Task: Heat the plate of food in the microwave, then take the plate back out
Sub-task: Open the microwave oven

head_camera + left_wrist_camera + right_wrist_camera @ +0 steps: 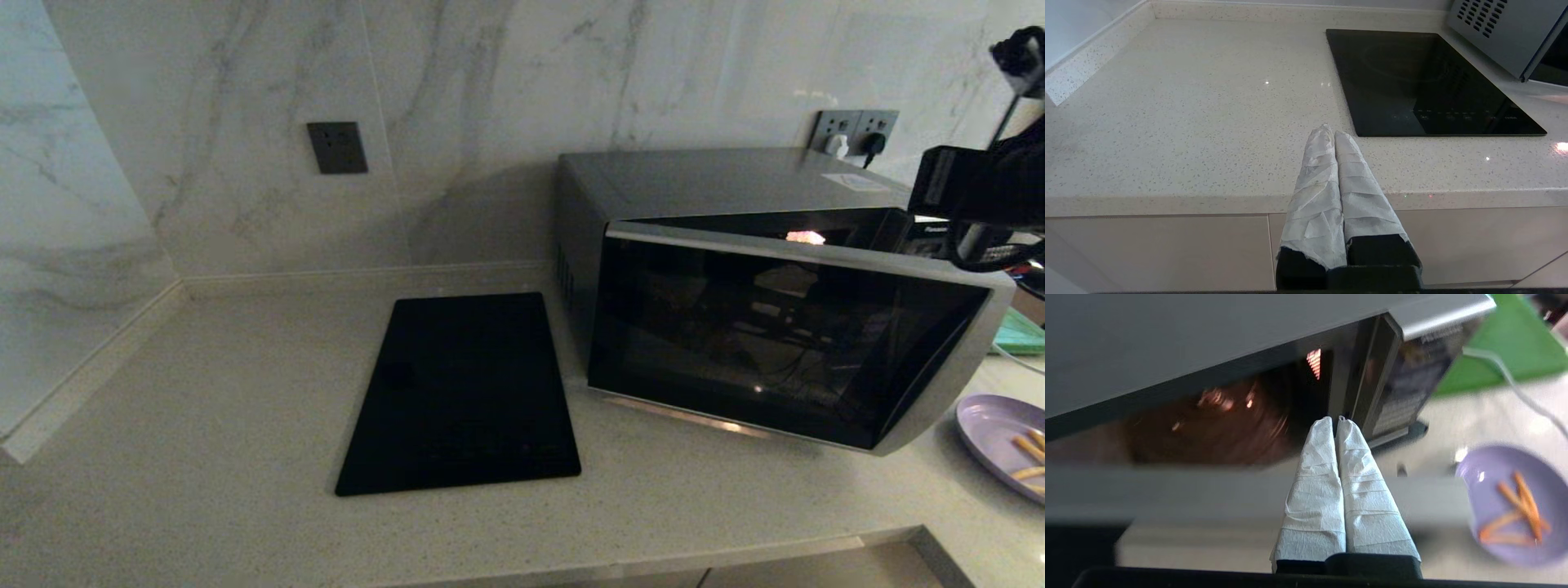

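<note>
The silver-grey microwave stands at the right of the counter. Its dark glass door is swung part-way open, and a light glows in the cavity. My right arm hangs above the door's right end. In the right wrist view my right gripper is shut and empty, its taped fingers pointing at the gap behind the door. The lavender plate of food with orange fry sticks rests on the counter right of the microwave. My left gripper is shut and empty, off the counter's front edge.
A flat black panel lies on the counter left of the microwave. A green board sits behind the plate, with a white cable across it. Plugs fill the wall socket behind the microwave.
</note>
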Robot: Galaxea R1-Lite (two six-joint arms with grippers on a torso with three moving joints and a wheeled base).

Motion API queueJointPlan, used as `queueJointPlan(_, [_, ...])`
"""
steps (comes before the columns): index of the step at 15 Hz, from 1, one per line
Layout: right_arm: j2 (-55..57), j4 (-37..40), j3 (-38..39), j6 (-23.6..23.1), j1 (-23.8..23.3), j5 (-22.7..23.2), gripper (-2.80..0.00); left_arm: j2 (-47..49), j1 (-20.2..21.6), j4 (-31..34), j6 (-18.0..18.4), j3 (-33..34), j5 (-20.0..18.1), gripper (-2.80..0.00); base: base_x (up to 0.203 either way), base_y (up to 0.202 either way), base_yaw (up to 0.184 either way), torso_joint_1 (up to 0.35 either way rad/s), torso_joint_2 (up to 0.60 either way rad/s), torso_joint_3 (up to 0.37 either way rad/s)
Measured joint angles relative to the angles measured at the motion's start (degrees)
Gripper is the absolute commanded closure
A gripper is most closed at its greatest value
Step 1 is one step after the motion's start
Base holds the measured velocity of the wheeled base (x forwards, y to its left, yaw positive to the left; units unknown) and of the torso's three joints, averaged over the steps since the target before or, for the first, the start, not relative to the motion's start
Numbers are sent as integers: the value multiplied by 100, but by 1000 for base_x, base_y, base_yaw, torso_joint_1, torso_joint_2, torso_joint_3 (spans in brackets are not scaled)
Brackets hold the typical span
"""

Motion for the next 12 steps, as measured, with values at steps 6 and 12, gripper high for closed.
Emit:
queueJointPlan(6, [434, -814, 663, -103, -284, 8, 0, 0, 0, 1, -1, 0, 2, 0, 0, 0, 0, 0, 0, 0])
queueJointPlan(12, [-2, -125, 823, -108, -290, 137, 0, 0, 0, 1, -1, 0, 4, 0, 0, 0, 0, 0, 0, 0])
